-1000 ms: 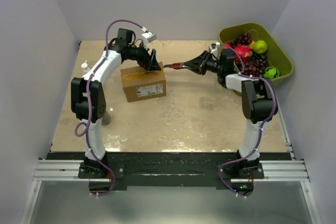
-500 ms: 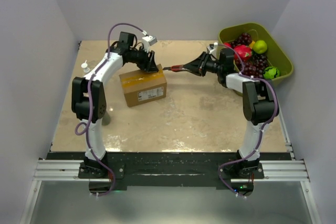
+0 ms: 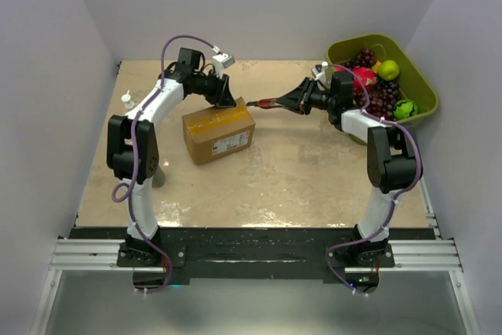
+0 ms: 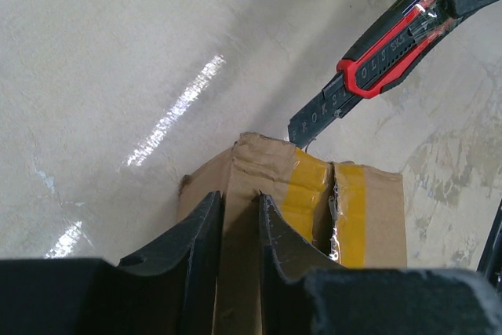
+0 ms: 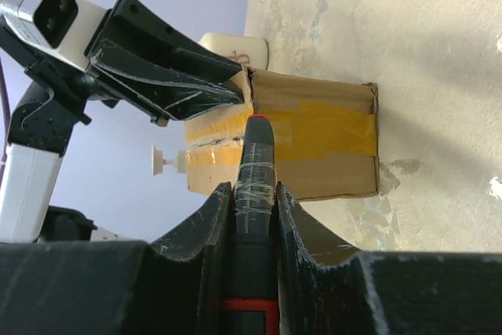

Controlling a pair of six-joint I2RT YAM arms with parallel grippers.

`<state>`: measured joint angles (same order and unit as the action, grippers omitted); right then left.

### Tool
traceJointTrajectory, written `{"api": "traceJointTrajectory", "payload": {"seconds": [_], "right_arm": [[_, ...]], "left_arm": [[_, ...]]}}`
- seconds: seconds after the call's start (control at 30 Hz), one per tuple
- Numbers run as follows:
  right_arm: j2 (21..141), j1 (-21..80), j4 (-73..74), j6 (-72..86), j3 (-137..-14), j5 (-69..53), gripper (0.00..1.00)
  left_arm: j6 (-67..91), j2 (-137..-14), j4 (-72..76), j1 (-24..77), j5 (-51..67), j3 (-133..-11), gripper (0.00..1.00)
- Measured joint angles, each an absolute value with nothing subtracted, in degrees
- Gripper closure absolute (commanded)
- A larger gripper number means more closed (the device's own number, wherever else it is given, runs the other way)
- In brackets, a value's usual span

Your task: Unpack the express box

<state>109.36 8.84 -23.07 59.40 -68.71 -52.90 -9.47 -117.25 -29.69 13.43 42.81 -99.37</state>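
Top external view: the express box [image 3: 220, 135] sits on the table [image 3: 298, 186] left of centre, turned slightly askew, its taped top facing up. The left gripper [image 3: 226, 98] is down on the box's far top edge. The right gripper [image 3: 296, 100] reaches in from the side of the green fruit basket [image 3: 421, 88], clenched around a red-and-black utility knife [image 3: 263, 103] whose tip points at the box's far right corner.

Left wrist view: the fingers stand narrow with a strip of cardboard between them, so the left gripper appears pinched onto the box's top edge. The yellow tape [image 4: 302, 190] shows a dark split along the flap seam, and the knife blade hovers just above that end.

Right wrist view: the knife is wedged tightly between both fingers, its nose aimed at the taped seam, where a ragged dark line runs through the tape.

By my reading, the tape is at least partly slit, but the flaps lie closed and nothing is out yet. Finishing the cut, opening the flaps and removing the contents remain.
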Motion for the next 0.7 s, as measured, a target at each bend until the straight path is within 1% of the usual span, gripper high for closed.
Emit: {"api": "traceJointTrajectory", "payload": {"seconds": [0.27, 0.7], "right_arm": [[106.59, 8.80, -21.78, 57.74, -65.98, -52.38, 1.00], [105.19, 8.78, -20.05, 55.48, -65.39, -52.51, 1.00]], "left_arm": [[-9.43, -117.23, -29.69, 13.30, 43.16, -99.11, 1.00], [-9.02, -117.30, -29.82, 12.75, 43.18, -99.11, 1.00]]}}
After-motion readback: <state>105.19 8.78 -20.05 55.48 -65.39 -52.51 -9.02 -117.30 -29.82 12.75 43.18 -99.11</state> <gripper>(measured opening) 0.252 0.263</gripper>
